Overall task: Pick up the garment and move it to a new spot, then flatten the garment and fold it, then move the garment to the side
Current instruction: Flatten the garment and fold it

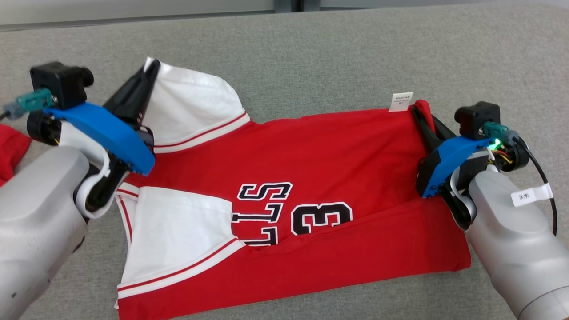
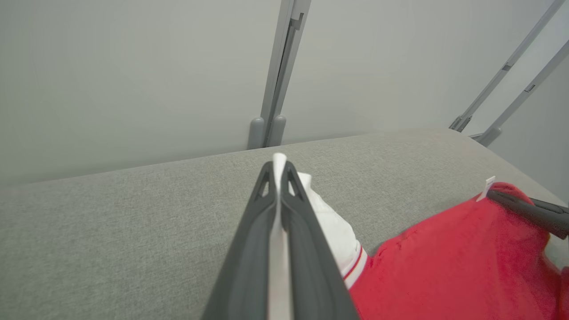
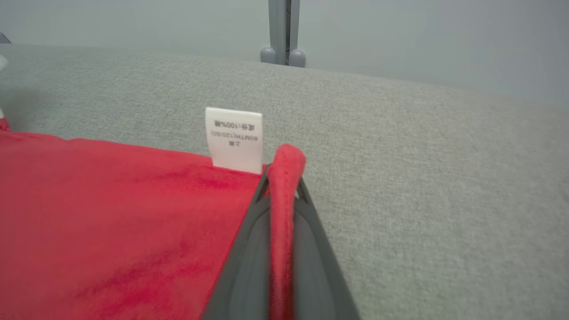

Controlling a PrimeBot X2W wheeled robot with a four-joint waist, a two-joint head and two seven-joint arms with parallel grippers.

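the red fabric jersey with white sleeves and black-and-white lettering (image 1: pixel 338 155) lies spread across the middle of the head view on the grey woven cloth-covered surface (image 1: pixel 311 58). its sleeves point to the left of the frame and its hem to the right, and its lower part is doubled up over the print.

the left gripper (image 1: pixel 149 73), in the upper left, has its two dark fingers pressed together on the edge of the upper white sleeve. the left wrist view shows a thin strip of white cloth pinched between them. the right gripper (image 1: pixel 420 113), at the right of the frame, is clamped on the red hem corner just beside the small white care label (image 1: pixel 401 101). in the right wrist view a ridge of red cloth stands up between its fingers.

the jersey looks light, soft and limp. it will likely sag between the two grips and drape wherever it is slack. the smooth cloth could slide out of a thin pinch, so the stitched sleeve edge and the hem seem the safest holds.

the fold and the lower sleeve cover part of the lettering. the left arm hides the collar, and the bottom of the frame cuts off the jersey's lowest edge. i cannot tell how many layers each gripper holds. the scrap of red cloth (image 1: pixel 11 146) at the far left edge is cut off and cannot be identified.
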